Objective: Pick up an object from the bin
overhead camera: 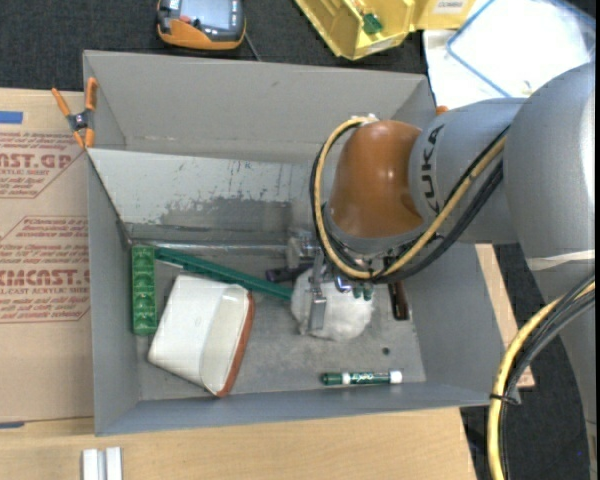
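My gripper [317,311] is low in the middle of the bin, right on the left part of a white lumpy, soft-looking wad [346,317]. The wad lies on the bin floor, partly hidden under the gripper. A long thin green stick [220,269] runs from the left toward the gripper, its right end close beside it. A small dark brown piece [399,302] lies just right of the wad. A green marker [360,378] lies near the front wall, below the wad.
A white tub with a brown rim [202,332] lies tilted left of the middle. A green studded block [143,289] stands along the left wall. The arm with its orange cover and cables hangs over the bin's right half.
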Controlling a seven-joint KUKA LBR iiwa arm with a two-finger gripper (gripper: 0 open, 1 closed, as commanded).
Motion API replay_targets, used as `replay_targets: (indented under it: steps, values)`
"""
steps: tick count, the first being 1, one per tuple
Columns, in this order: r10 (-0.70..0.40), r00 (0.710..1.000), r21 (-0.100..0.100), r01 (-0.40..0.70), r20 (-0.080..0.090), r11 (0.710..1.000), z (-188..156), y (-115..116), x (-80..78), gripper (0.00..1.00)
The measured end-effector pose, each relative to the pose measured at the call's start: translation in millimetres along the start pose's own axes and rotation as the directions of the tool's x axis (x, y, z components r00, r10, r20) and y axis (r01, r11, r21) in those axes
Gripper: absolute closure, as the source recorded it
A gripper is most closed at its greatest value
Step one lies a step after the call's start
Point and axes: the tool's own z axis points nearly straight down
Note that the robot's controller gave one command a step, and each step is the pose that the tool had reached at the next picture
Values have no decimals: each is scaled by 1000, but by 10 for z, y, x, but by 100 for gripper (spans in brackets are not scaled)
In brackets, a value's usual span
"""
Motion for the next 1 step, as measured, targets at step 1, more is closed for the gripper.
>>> replay_targets:
  steps: [1]
  values:
    - [122, 992, -10, -122, 11, 993, 1, -173, 80, 0]
